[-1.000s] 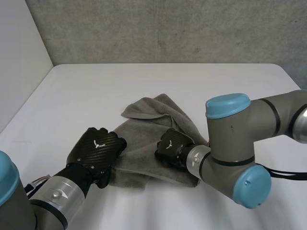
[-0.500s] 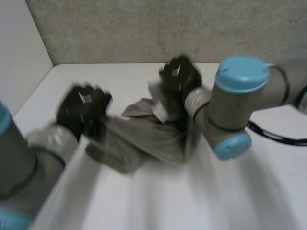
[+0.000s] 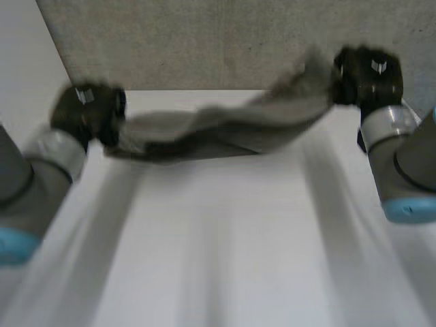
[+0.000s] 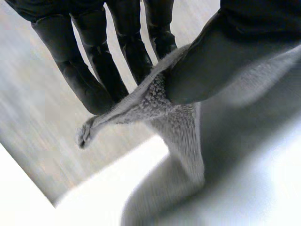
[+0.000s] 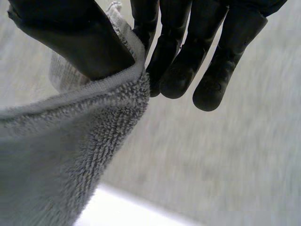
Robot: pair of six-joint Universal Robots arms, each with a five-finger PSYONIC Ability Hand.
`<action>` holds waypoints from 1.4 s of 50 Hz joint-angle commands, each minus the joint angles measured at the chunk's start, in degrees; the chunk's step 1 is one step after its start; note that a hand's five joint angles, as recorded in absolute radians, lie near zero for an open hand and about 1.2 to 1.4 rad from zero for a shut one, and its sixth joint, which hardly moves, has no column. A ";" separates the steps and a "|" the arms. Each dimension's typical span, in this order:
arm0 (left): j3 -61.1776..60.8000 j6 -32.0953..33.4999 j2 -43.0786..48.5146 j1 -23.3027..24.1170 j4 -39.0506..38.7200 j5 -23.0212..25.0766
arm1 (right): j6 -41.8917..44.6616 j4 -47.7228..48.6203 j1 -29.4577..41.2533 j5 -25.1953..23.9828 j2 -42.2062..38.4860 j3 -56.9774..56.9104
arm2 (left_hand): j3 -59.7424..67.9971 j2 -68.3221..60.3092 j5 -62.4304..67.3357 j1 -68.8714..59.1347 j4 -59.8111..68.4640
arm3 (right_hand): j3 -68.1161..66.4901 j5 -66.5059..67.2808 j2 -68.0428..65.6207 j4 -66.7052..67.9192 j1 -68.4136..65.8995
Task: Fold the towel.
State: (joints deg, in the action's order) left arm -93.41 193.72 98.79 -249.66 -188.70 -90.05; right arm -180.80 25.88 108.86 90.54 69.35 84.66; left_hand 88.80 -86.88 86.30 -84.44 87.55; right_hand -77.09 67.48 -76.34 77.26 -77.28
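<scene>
You had the grey towel (image 3: 218, 126) raised over the far part of the white table (image 3: 218, 245), strung between the two hands in front of the rough grey wall (image 3: 204, 41). Your left hand (image 3: 87, 109) had one end and your right hand (image 3: 368, 71) had the other. The right end sat higher, so the cloth ran as a bunched, sagging band that sloped up toward the right hand. Whether its lowest fold touched the table could not be told. In the left wrist view, the thumb pinched the towel against the nearly straight fingers (image 4: 94, 80), and a small corner of cloth poked out just past the fingertips, while the rest hung away below the palm. In the right wrist view, the thumb (image 5: 70, 37) clamped the towel's hemmed edge against the nearest finger. The other fingers (image 5: 221, 70) stayed straight and clear of the cloth, and the towel draped down from that pinch.
</scene>
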 commanded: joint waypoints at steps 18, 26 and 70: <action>-19.18 9.49 -6.68 -2.15 -1.58 5.32 | 1.85 -11.29 -9.98 -16.88 5.01 18.44 | -8.80 6.88 -16.30 4.44 -7.55 | 43.12 -43.51 42.37 -43.29 43.31; -16.63 9.40 -9.15 -2.32 -1.58 5.32 | 9.30 -11.29 -9.89 -17.41 12.56 19.06 | -8.80 6.88 -16.30 4.44 -7.55 | 48.51 -48.89 47.76 -48.68 48.70; 3.06 4.74 11.42 -6.01 1.06 4.35 | 39.75 -24.56 -10.77 -29.01 -4.29 12.48 | -8.80 6.88 -16.30 4.44 -7.55 | 47.50 -47.88 46.75 -47.67 47.69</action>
State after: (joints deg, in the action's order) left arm -89.62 198.42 110.33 -255.19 -187.60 -85.65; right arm -136.12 2.48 98.17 61.19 71.96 103.24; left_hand 88.84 -87.08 86.31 -84.44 87.55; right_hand -30.72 18.72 -31.71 30.68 -30.05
